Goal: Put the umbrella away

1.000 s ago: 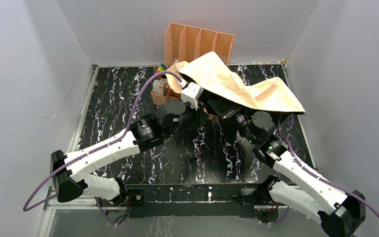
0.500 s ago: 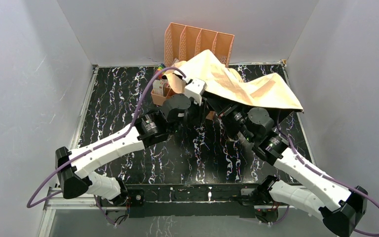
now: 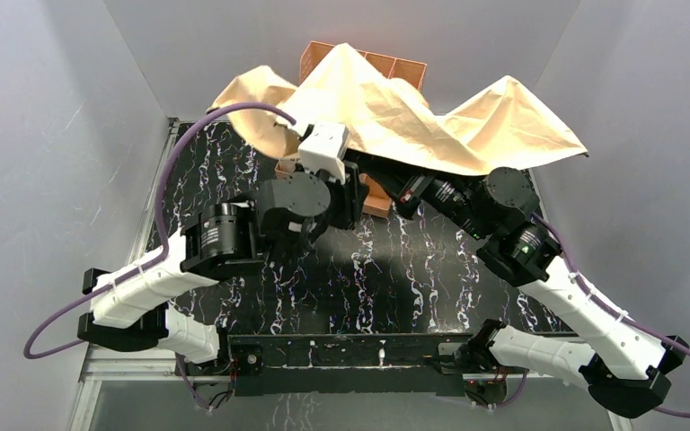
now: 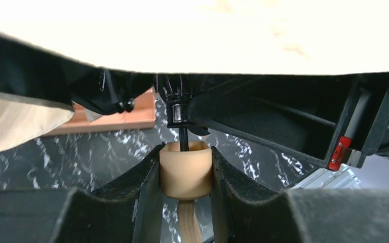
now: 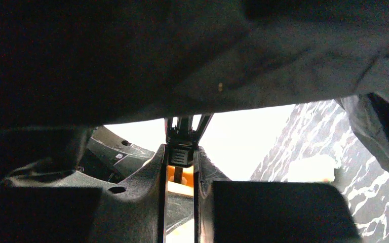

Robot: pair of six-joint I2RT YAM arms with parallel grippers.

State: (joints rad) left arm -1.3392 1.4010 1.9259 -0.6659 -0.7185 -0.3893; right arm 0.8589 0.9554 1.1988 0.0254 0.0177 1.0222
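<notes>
The umbrella (image 3: pixel 395 112) is held up over the back of the table, its tan canopy spread wide and its black underside facing down. My left gripper (image 4: pixel 186 174) is shut on the umbrella's short cream handle (image 4: pixel 186 169), with the black shaft running up from it and a tan strap hanging below. My right gripper (image 5: pixel 181 158) is shut on the black runner (image 5: pixel 181 154) of the shaft, under the dark canopy (image 5: pixel 182 55). In the top view both grippers are visible at the canopy's front edge.
A peach file organizer (image 3: pixel 395 67) stands at the back wall, mostly covered by the canopy. A low peach tray (image 3: pixel 373 193) with small items sits under the canopy; it also shows in the left wrist view (image 4: pixel 126 114). White walls close in on three sides.
Both arms have lifted the umbrella. The canopy has risen and spread wider, now covering most of the file organizer and reaching further left.
</notes>
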